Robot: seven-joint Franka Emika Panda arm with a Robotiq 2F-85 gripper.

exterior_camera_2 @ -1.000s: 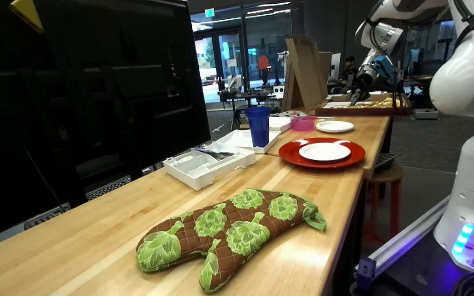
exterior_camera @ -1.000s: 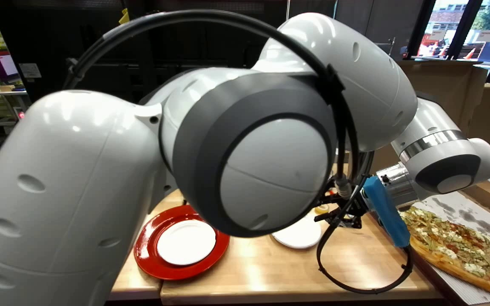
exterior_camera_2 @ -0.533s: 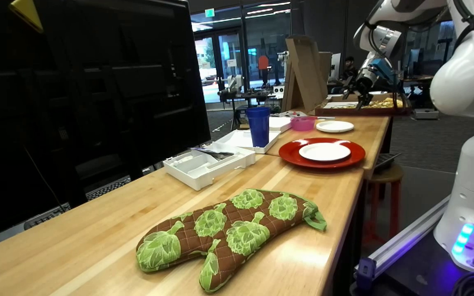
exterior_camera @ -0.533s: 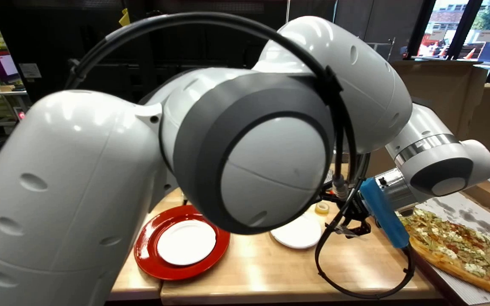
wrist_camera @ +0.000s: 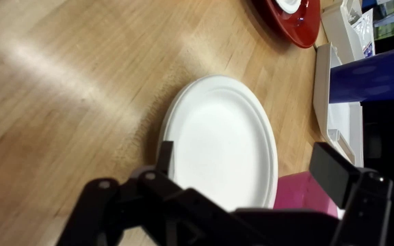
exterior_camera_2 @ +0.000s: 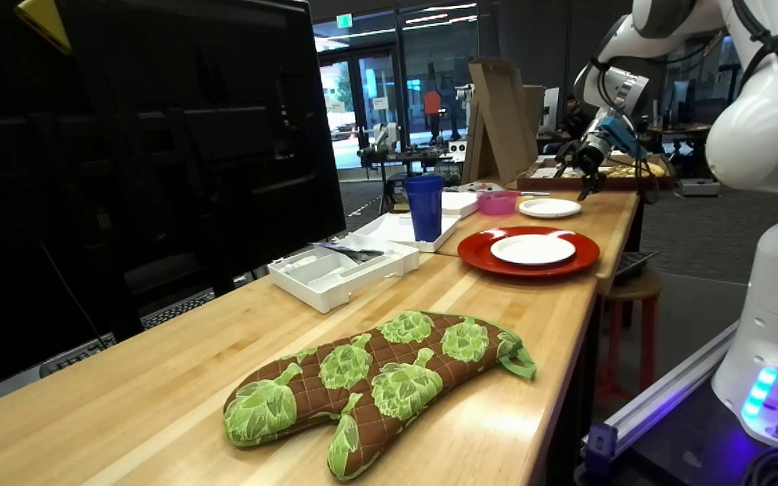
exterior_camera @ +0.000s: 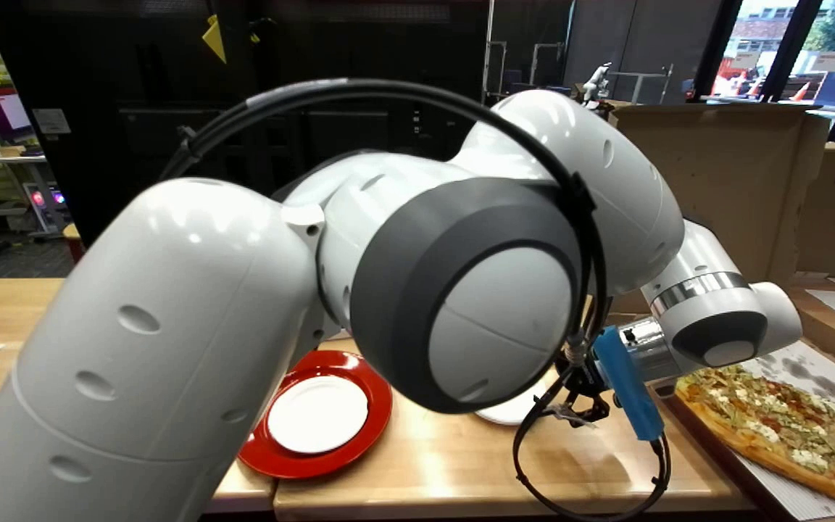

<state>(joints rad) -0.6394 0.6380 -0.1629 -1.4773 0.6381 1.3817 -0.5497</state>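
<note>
Pincer [wrist_camera: 247,164]: its 2 jaws spread wide above the table [wrist_camera: 63,112].
White plate [wrist_camera: 221,143]: round, shallow, its edge showing more than 1 layer; lying on the table near the jaws, partly covered by the pincer in the wrist view.
Pink bowl [exterior_camera_2: 497,203]: just beside the white plate.
Blue cup [exterior_camera_2: 424,209]: upright in a white tray [wrist_camera: 321,92].
Red plate [exterior_camera_2: 475,252]: glossy, with 1 white dish [exterior_camera_2: 534,249] on it.
Pizza [exterior_camera: 787,413]: in a low box [exterior_camera_2: 551,183].
Arm [exterior_camera: 200,319]: in an exterior view, hides parts of the white plate and red plate.
</note>
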